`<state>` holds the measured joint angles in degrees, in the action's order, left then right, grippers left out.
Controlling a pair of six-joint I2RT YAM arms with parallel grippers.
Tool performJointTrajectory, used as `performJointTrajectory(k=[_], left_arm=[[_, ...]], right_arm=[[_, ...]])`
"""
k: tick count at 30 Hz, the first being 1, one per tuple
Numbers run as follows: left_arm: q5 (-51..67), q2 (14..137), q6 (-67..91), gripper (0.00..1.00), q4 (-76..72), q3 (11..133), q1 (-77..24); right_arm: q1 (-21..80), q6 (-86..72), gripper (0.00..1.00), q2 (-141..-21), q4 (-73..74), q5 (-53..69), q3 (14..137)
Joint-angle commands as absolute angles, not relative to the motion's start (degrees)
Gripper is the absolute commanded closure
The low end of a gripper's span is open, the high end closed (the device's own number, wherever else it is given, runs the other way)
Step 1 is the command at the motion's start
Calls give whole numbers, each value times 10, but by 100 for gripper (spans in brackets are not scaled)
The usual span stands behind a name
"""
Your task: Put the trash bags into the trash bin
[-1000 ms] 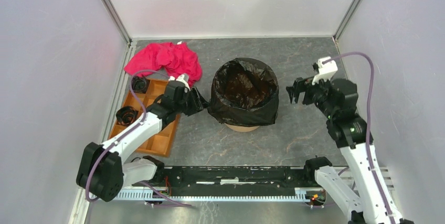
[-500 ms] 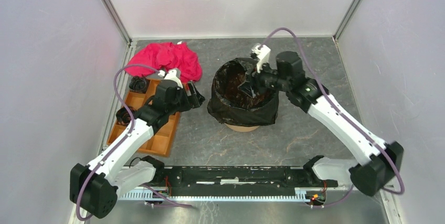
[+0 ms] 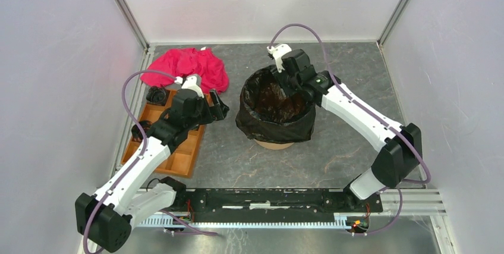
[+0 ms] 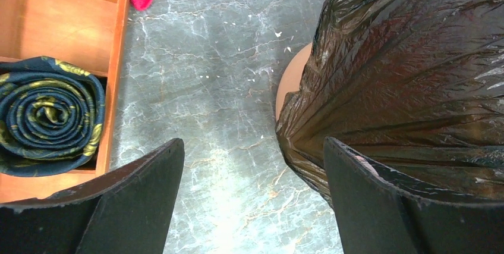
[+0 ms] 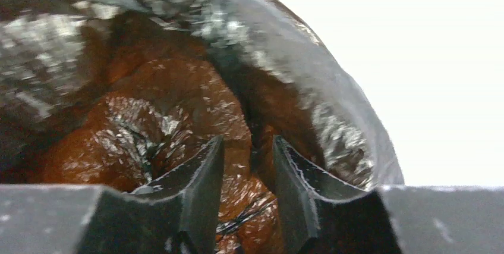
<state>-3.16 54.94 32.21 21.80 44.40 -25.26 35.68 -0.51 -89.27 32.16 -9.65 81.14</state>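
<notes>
Tabletop point(image 3: 339, 147): glossy black bag point(image 3: 297, 124) lines bin point(image 3: 274, 144); left tool point(image 4: 252, 147) agape, empty; right tool point(image 5: 248, 147) unclear.

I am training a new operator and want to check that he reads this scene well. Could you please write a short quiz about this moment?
1. True or false: the trash bag lies crumpled beside the trash bin.
2. What does the left end effector hold?
A. the red cloth
B. nothing
C. a coiled roll
3. Which end effector is at the far rim of the bin?

Key
1. False: the bag lines the bin and folds over its rim.
2. B: its jaws stand open next to the bag.
3. The right end effector, with its fingers over the bag's mouth.
</notes>
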Motion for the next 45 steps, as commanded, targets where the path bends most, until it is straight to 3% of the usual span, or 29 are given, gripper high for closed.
performJointTrajectory(k=[1,10,27,41,45], left_arm=[[-62,531,282,7,222,474,-254],[-86,525,267,6,225,485,-254],[-74,520,261,5,218,464,-254],[-55,495,250,5,208,446,-254],[-46,489,246,5,198,438,-255]], right_arm=[[412,21,56,-893,345,-186,845],[457,25,33,-902,336,-48,782],[455,-10,24,-901,410,-161,671],[451,-171,20,-702,539,-250,471],[451,-270,14,-614,601,-277,437]])
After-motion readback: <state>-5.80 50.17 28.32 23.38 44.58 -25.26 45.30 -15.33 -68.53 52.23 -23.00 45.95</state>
